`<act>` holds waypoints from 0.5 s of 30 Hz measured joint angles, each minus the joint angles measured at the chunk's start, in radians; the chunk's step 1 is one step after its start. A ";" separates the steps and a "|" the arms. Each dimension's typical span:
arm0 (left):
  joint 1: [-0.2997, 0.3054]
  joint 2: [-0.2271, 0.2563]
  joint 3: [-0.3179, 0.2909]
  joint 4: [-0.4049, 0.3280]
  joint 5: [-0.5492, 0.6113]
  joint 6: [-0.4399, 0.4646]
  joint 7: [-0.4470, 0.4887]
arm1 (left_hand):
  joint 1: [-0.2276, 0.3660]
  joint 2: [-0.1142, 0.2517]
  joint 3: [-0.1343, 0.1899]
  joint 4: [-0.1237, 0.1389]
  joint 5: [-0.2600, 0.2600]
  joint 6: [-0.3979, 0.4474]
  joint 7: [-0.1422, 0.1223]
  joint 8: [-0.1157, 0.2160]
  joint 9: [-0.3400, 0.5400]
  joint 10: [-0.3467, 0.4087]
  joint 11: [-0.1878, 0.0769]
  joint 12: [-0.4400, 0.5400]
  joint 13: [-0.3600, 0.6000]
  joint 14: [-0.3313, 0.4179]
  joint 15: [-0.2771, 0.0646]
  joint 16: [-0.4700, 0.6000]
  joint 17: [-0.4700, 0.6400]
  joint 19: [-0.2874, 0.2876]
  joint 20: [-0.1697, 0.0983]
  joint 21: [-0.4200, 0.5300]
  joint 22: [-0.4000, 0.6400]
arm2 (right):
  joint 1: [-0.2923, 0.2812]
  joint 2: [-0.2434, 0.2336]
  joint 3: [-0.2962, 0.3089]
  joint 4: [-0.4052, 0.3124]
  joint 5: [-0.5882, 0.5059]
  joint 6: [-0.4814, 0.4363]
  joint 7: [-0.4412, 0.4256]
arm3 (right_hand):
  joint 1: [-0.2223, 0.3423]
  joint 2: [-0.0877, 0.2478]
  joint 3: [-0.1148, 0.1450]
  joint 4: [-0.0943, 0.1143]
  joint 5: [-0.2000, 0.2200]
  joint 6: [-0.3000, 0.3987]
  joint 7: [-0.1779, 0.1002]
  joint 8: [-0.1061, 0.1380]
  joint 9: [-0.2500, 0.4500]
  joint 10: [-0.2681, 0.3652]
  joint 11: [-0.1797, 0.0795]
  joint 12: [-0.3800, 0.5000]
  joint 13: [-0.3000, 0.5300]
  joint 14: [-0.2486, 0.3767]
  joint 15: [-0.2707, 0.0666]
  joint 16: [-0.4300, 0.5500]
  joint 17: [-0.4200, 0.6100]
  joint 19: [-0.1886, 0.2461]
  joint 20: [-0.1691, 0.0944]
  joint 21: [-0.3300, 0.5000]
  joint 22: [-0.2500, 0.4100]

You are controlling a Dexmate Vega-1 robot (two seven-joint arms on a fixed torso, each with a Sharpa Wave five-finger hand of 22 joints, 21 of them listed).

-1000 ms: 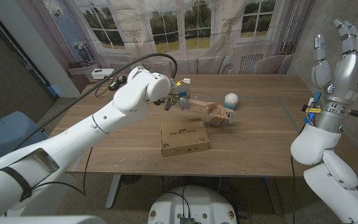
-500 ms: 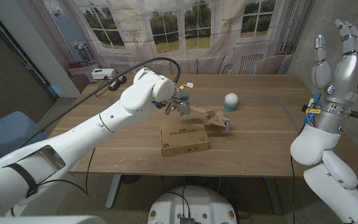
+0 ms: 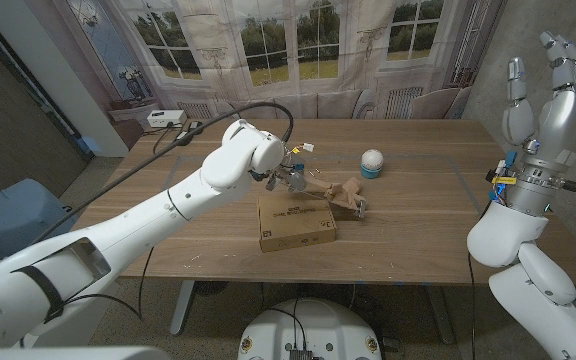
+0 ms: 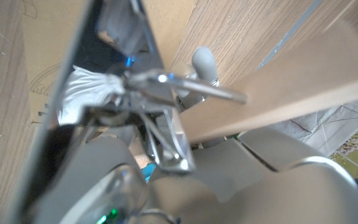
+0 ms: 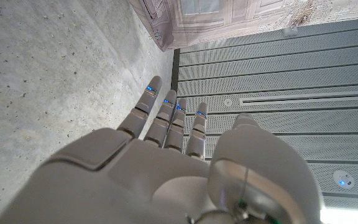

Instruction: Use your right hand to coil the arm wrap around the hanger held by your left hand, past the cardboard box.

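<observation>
Room: a curtain printed with windows and trees hangs behind a wooden table [image 3: 418, 215]; a grey concrete wall stands at the robot's right.
Left arm: the big white arm reaches from the near left corner across the table to just past the cardboard box's far edge.
Right arm: raised at the table's right edge, well apart from everything on it.
Right hand [image 3: 546, 85]: held high with the palm upright, fingers straight and spread, holding nothing. The right wrist view shows its back [image 5: 166, 162] with the fingers stretched toward the wall and a slatted grey panel.
Cardboard box [image 3: 295, 221]: flat, brown, with a small printed label, lying near the middle of the table.
Left hand [image 3: 286, 170]: its fingers grip one end of the hanger, above the box's far edge. In the left wrist view the hand [image 4: 148, 118] is blurred, with thin metal parts beside the wood.
Hanger [image 3: 340, 194]: a wooden one, running from the left hand out to the right, its free end tilted down just past the box's far right corner. Whether that end touches the box or table I cannot tell. It shows as a pale plank [image 4: 278, 87] in the left wrist view.
Arm wrap [image 3: 371, 162]: a small white roll with a teal band, standing on the table beyond the hanger, apart from both hands.
White box [image 3: 166, 118]: small, at the far left corner.
</observation>
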 measured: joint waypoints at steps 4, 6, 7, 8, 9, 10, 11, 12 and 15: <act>0.008 -0.001 0.006 0.005 0.027 -0.010 0.004 | 0.017 0.015 -0.017 -0.059 -0.042 0.014 -0.014 -0.014 -0.018 -0.016 0.012 -0.002 -0.001 -0.010 -0.009 -0.038 -0.067 -0.021 0.007 -0.004 -0.026 | 0.001 -0.002 0.000 0.003 0.000 0.003 -0.003 | -0.003 0.003 0.004 0.004 0.000 0.000 0.000 0.000 0.000 0.000 0.000 -0.002 0.000 0.000 0.000 0.000 0.000 0.000 0.000 0.000 0.000; 0.009 -0.005 0.010 0.009 0.038 -0.014 -0.003 | 0.070 0.007 -0.047 -0.110 -0.072 0.029 -0.028 -0.019 -0.030 -0.034 0.008 -0.002 -0.001 -0.023 -0.007 -0.061 -0.118 -0.021 0.006 -0.004 -0.047 | 0.001 -0.002 0.000 0.003 0.000 0.005 -0.004 | -0.003 0.003 0.004 0.004 0.000 0.000 0.000 0.000 0.000 0.000 0.000 -0.002 0.000 0.000 0.000 0.000 0.000 0.000 0.000 0.000 0.000; 0.009 -0.006 0.011 0.010 0.045 -0.017 -0.009 | 0.086 -0.006 -0.062 -0.131 -0.085 0.029 -0.028 -0.021 -0.034 -0.035 0.007 -0.002 -0.004 -0.025 -0.006 -0.072 -0.143 -0.021 0.006 -0.009 -0.058 | 0.001 -0.002 0.000 0.004 0.000 0.006 -0.006 | -0.005 0.005 0.004 0.004 -0.003 0.000 0.000 0.000 0.000 0.000 0.000 -0.002 0.000 0.000 0.000 0.000 0.000 0.000 0.000 0.000 0.000; 0.009 -0.009 0.014 0.013 0.057 -0.023 -0.020 | 0.101 -0.023 -0.081 -0.152 -0.098 0.049 -0.017 -0.027 -0.039 -0.039 0.003 -0.004 -0.005 -0.027 -0.008 -0.085 -0.174 -0.021 0.006 -0.014 -0.072 | 0.000 -0.002 0.000 0.004 0.000 0.008 -0.008 | -0.005 0.005 0.004 0.004 -0.007 0.000 0.000 0.000 0.000 0.000 0.000 -0.002 0.000 0.000 0.000 0.000 0.000 0.000 0.000 0.000 0.000; 0.008 -0.011 0.017 0.015 0.064 -0.025 -0.027 | 0.115 -0.042 -0.099 -0.170 -0.109 0.062 -0.010 -0.032 -0.046 -0.045 0.006 -0.008 -0.006 -0.027 -0.008 -0.100 -0.206 -0.021 0.006 -0.016 -0.086 | 0.000 -0.002 0.000 0.004 0.000 0.008 -0.008 | -0.005 0.005 0.004 0.004 -0.008 0.000 0.000 0.000 0.000 0.000 0.000 -0.002 0.000 0.000 0.000 0.000 0.000 0.000 0.000 0.000 0.000; 0.008 -0.012 0.018 0.016 0.069 -0.027 -0.031 | 0.117 -0.068 -0.115 -0.186 -0.119 0.065 -0.007 -0.038 -0.052 -0.046 0.007 -0.013 -0.009 -0.029 -0.010 -0.113 -0.236 -0.021 0.007 -0.020 -0.099 | -0.001 -0.002 0.000 0.004 0.000 0.009 -0.011 | -0.005 0.005 0.004 0.004 -0.008 0.000 0.000 0.000 0.000 0.000 0.000 -0.002 0.000 0.000 0.000 0.000 0.000 0.000 0.000 0.000 0.000; 0.007 -0.014 0.021 0.018 0.082 -0.032 -0.042 | 0.120 -0.093 -0.129 -0.201 -0.128 0.067 -0.005 -0.043 -0.059 -0.047 0.007 -0.026 -0.024 -0.031 -0.011 -0.125 -0.263 -0.027 0.009 -0.025 -0.112 | -0.002 -0.002 0.001 0.005 0.000 0.010 -0.012 | -0.006 0.005 0.004 0.004 -0.008 0.004 0.004 0.000 0.000 0.000 0.000 -0.002 0.000 0.000 0.000 0.000 0.000 0.000 0.000 0.000 0.000; 0.006 -0.016 0.023 0.020 0.082 -0.032 -0.042 | 0.127 -0.113 -0.145 -0.216 -0.132 0.070 -0.002 -0.049 -0.065 -0.048 0.005 -0.053 -0.059 -0.036 -0.009 -0.139 -0.297 -0.031 0.010 -0.030 -0.127 | -0.002 -0.002 0.001 0.005 0.000 0.011 -0.014 | -0.006 0.005 0.004 0.004 -0.008 0.005 0.005 0.000 0.000 0.000 0.000 -0.002 0.000 0.000 0.000 0.000 0.000 0.000 0.000 0.000 0.000; 0.004 -0.023 0.028 0.024 0.113 -0.046 -0.069 | 0.147 -0.149 -0.207 -0.242 -0.139 0.074 -0.001 -0.071 -0.073 -0.035 0.018 -0.210 -0.260 -0.064 -0.011 -0.189 -0.403 -0.057 0.017 -0.045 -0.178 | -0.007 0.000 0.002 0.005 0.000 0.013 -0.019 | -0.008 0.002 0.004 0.004 -0.008 0.005 0.005 0.000 0.000 0.000 0.000 -0.002 0.000 0.000 0.000 0.000 -0.003 0.005 -0.005 0.000 0.000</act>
